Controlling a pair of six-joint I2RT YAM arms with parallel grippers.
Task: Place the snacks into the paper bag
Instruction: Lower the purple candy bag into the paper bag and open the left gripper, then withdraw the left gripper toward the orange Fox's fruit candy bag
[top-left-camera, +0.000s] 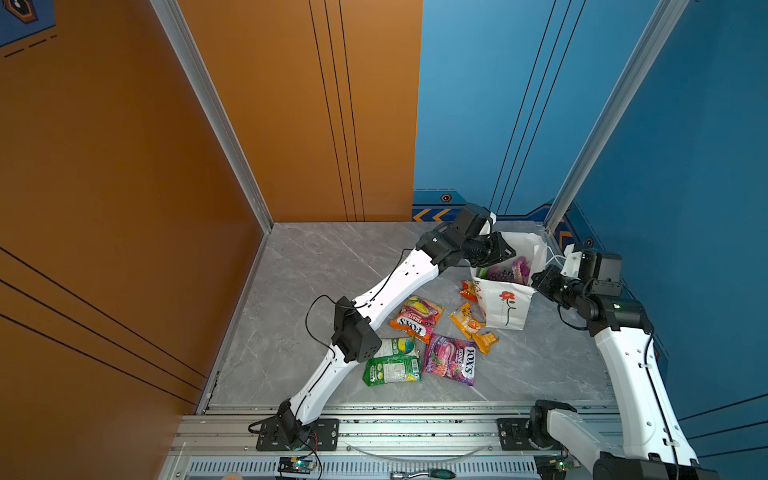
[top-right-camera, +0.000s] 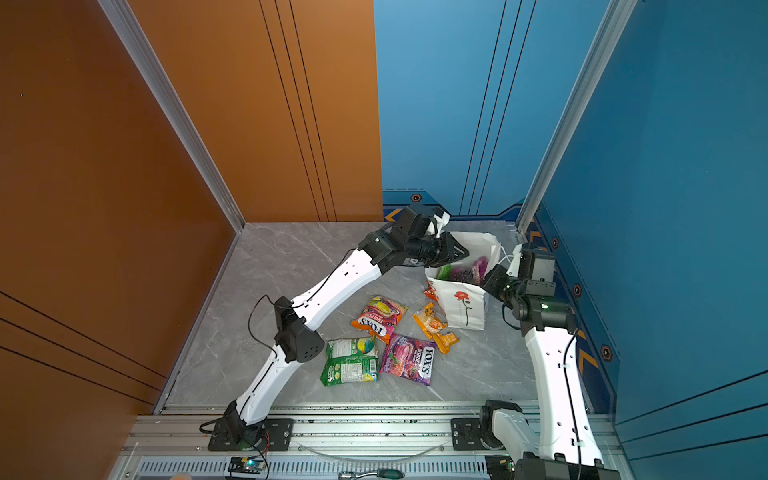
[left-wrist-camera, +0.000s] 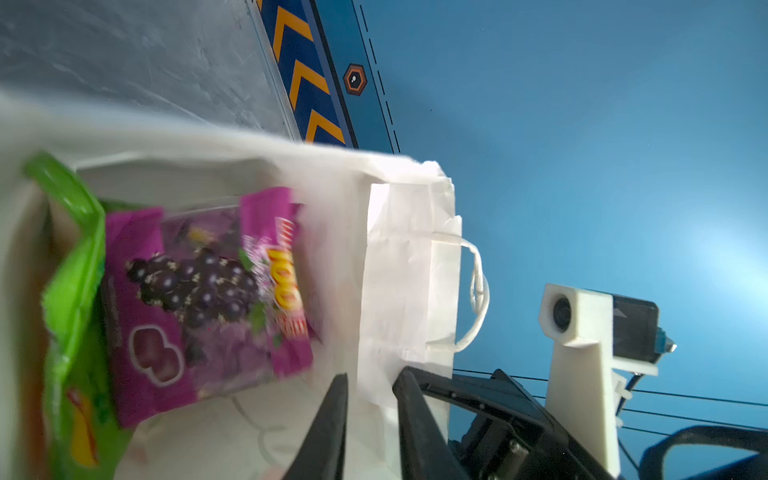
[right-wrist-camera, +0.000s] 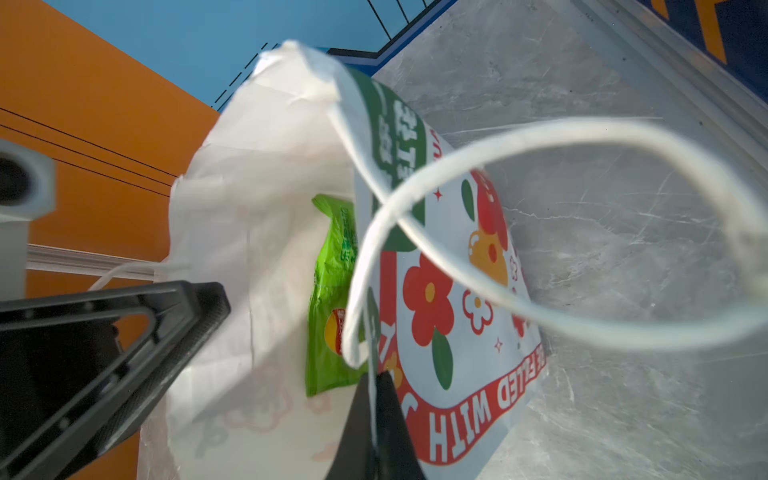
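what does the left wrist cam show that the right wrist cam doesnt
Only the left wrist view: a purple grape packet lying inside the paper bag, and the open gap between the left gripper jaws. Only the right wrist view: a big red-flower print on the bag's side, the orange wall, and the right gripper tips shut on the bag's edge. Both: the paper bag, a green packet inside it, a cord handle.

A white paper bag (top-left-camera: 509, 309) with a red flower print is standing open, a purple grape packet (top-left-camera: 503, 273) and a green packet (left-wrist-camera: 70, 291) sitting inside. In front of the paper bag, an orange FOX'S packet (top-left-camera: 415, 318), a purple FOX'S packet (top-left-camera: 451, 359), a green pouch (top-left-camera: 392, 362) and small orange packets (top-left-camera: 468, 319) are lying flat.
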